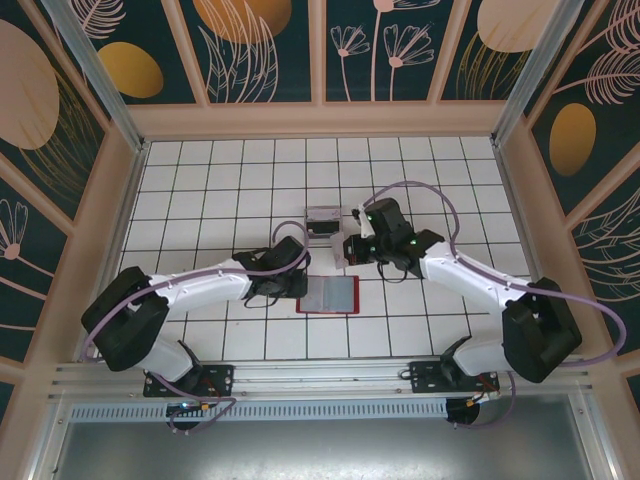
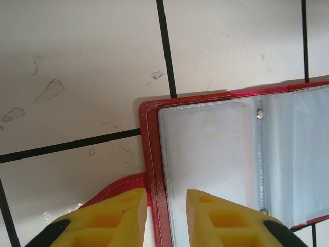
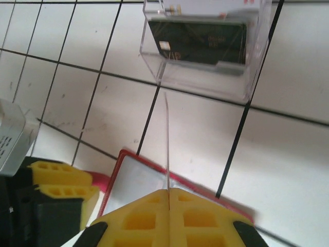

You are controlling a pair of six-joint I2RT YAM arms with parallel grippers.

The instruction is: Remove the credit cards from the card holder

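The card holder lies open on the tiles, a red wallet with its grey lining up. My left gripper hangs low over its left edge. The yellow fingers stand apart, the red border and closing tab showing in the gap, and they grip nothing. My right gripper is above the wallet's far edge, shut on a thin credit card that stands edge-on. Another dark credit card lies in the clear box just ahead.
The small clear plastic box sits a tile beyond the wallet, close to my right gripper. My left gripper's yellow finger shows beside the wallet in the right wrist view. White tiles spread out on all sides, ringed by the wooden walls.
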